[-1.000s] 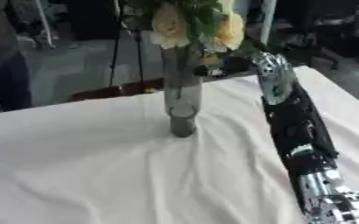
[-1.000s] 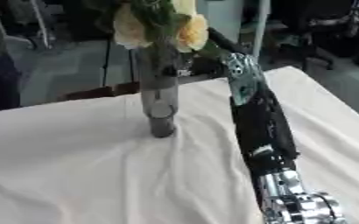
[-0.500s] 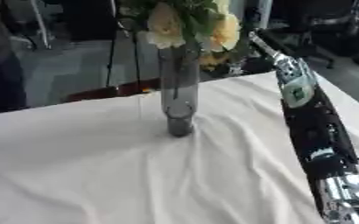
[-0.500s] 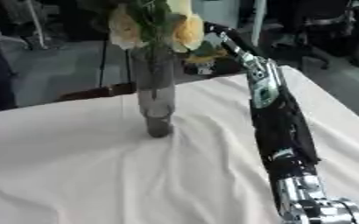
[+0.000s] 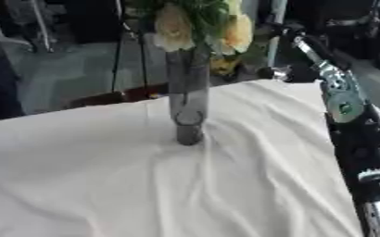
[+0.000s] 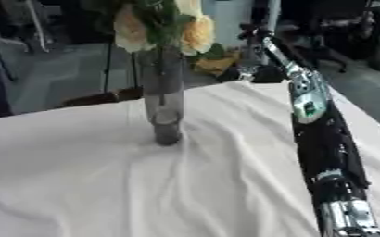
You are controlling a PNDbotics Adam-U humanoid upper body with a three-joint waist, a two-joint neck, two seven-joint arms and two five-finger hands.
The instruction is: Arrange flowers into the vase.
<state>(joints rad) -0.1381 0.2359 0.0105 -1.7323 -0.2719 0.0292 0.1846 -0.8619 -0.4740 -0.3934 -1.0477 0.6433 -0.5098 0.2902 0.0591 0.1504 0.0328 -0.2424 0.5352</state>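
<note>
Your vase (image 5: 188,104) stands upright on the tabletop (image 5: 104,185), a tall smoky glass cylinder toward the far middle of the wrinkled white cloth (image 6: 185,194). Pale yellow flowers (image 5: 175,27) with green leaves sit in its mouth, their heads above the rim; thin stems show through the glass. Your right arm (image 6: 319,134) stretches from the lower right corner up past the vase's right side, out beyond the far edge of the tabletop. Your right hand (image 6: 246,71) is a dark blur there, well apart from the vase; you cannot tell whether its fingers are clenched or released. Your left hand is out of view.
</note>
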